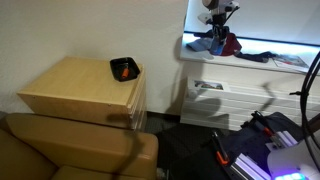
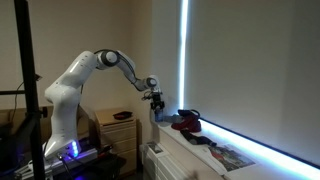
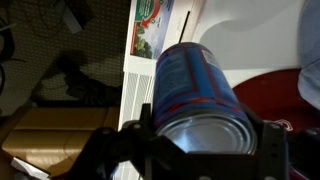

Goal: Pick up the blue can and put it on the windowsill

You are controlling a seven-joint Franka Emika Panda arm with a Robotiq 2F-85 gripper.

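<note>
My gripper [image 3: 205, 138] is shut on the blue can [image 3: 195, 88], which has red and pale markings and a silvery end facing the wrist camera. In both exterior views the gripper [image 2: 156, 102] [image 1: 215, 14] hangs above one end of the white windowsill [image 2: 232, 148] [image 1: 255, 66]. The can [image 2: 156, 113] shows as a small dark cylinder under the fingers, a little above the ledge. In the wrist view the white windowsill [image 3: 230, 25] lies below the can. I cannot tell whether the can touches the ledge.
A red and blue bundle of cloth [image 2: 187, 122] [image 1: 222, 43] lies on the sill beside the gripper. A printed sheet [image 3: 155, 25] lies further along. A black tray with orange contents [image 1: 124, 68] sits on the wooden cabinet [image 1: 75, 88]. A brown sofa [image 1: 60, 150] stands in front.
</note>
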